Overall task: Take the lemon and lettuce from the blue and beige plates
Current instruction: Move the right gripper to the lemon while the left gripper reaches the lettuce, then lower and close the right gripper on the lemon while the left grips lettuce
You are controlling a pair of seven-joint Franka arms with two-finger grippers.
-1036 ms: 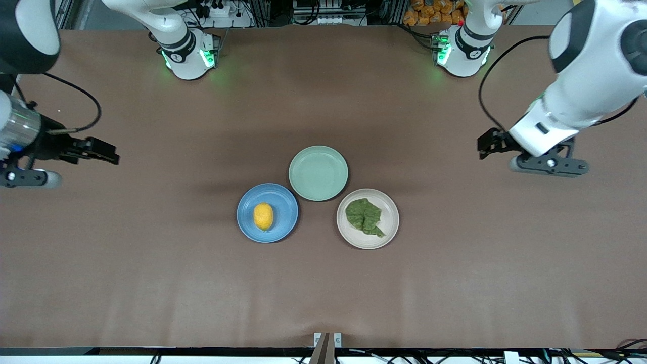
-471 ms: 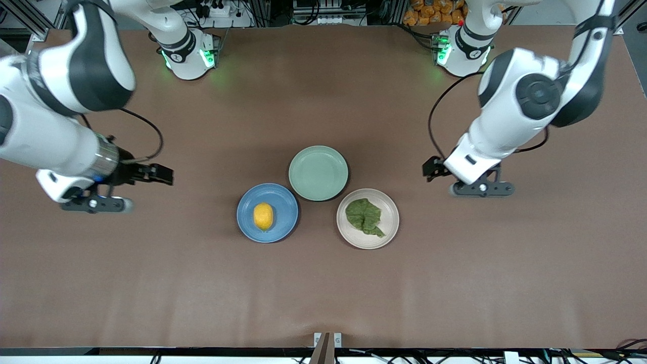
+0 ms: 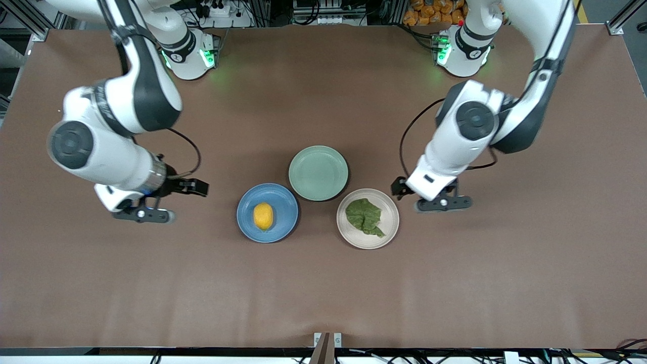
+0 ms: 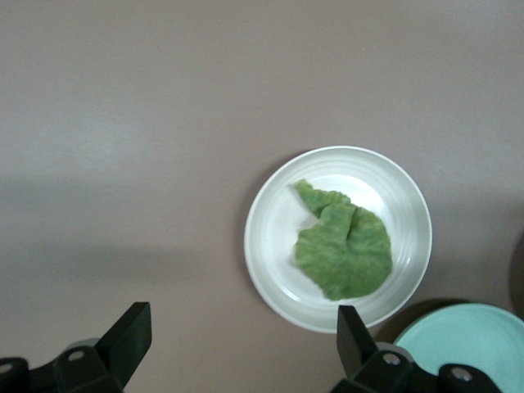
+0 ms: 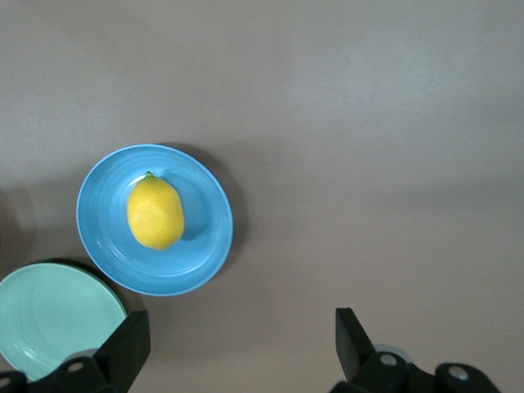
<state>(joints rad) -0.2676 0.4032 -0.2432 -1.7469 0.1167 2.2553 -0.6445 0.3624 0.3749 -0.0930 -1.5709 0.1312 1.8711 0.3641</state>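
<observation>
A yellow lemon lies on the blue plate. A crumpled green lettuce leaf lies on the beige plate. My right gripper hangs open over bare table, beside the blue plate toward the right arm's end. My left gripper hangs open just off the beige plate's rim, toward the left arm's end. The right wrist view shows the lemon, its blue plate and the empty right gripper. The left wrist view shows the lettuce, its beige plate and the empty left gripper.
An empty pale green plate sits against both plates, farther from the front camera; it also shows as the green plate in the left wrist view and the green plate in the right wrist view. Brown table surrounds them.
Both arms have swung in from the table's ends toward the plates and come lower. Both grippers stayed open. The lemon, the lettuce and the plates have not moved.
</observation>
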